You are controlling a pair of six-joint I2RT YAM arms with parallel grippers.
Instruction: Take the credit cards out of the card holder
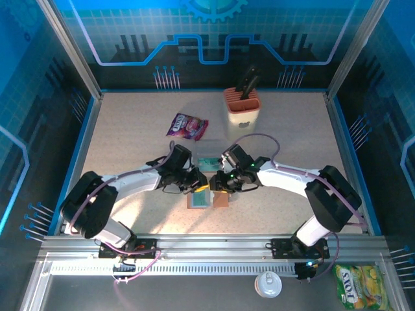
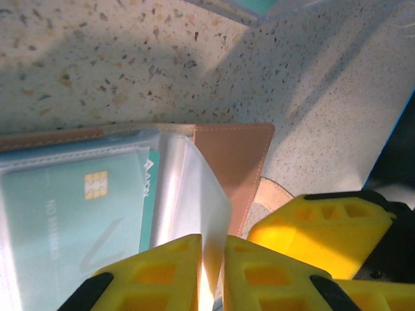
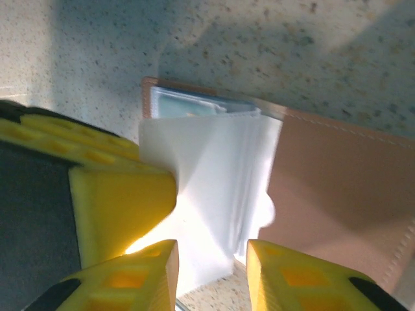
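Your card holder (image 1: 209, 197) lies open in the middle of the worktop (image 1: 130, 136), nearer the front edge. Your left gripper (image 2: 213, 253) is part open around a clear sleeve (image 2: 188, 188), beside a teal card (image 2: 71, 214) tucked inside the holder. Your right gripper (image 3: 211, 265) has sleeves between its jaws; it may be squeezing them, but you cannot tell.

brown card holder (image 2: 235, 162) w/ teal card (image 2: 65, 223)

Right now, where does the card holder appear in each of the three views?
Top external: the card holder lies mid-picture, nearer the arm bases than the knife block.
Left wrist: it fills the left and centre.
Right wrist: it spans centre to right.
Shared landmark: its brown flap.
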